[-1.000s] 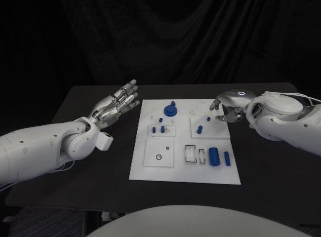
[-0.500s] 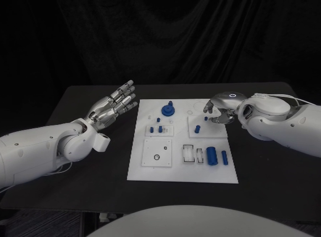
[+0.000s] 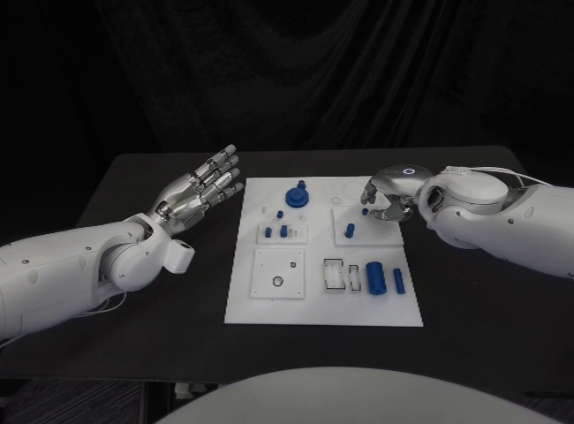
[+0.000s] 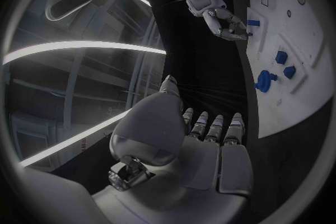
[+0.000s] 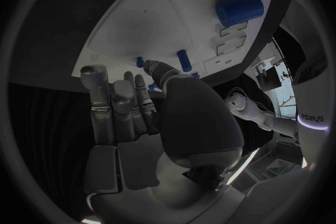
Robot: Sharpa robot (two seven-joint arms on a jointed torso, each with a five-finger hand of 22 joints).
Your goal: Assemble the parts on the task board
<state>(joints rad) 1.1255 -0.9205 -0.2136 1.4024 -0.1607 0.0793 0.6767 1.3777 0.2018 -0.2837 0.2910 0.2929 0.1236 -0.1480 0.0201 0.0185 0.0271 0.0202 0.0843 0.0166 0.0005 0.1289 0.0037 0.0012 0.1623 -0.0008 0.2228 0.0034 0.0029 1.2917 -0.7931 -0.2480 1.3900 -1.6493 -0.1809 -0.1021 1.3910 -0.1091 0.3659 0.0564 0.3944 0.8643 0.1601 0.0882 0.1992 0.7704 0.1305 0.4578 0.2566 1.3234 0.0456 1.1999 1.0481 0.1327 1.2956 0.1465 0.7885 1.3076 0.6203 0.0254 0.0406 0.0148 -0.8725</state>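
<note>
Worktop first: your black surface carries the white board at its middle. Your left hand hovers beside the board's left edge, fingers straight and apart, holding nothing. Your right hand sits over the board's far right corner, fingers curled; whether it pinches anything, you cannot tell. Blue parts lie on the board: a thick cylinder near the right edge, a small peg just beside the right hand.

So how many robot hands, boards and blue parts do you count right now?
Robot hands: 2, the left robot hand and the right robot hand
Task board: 1
Blue parts plainly seen on the board: 9, counting the small peg by the right robot hand's fingers
Total: 12
</note>
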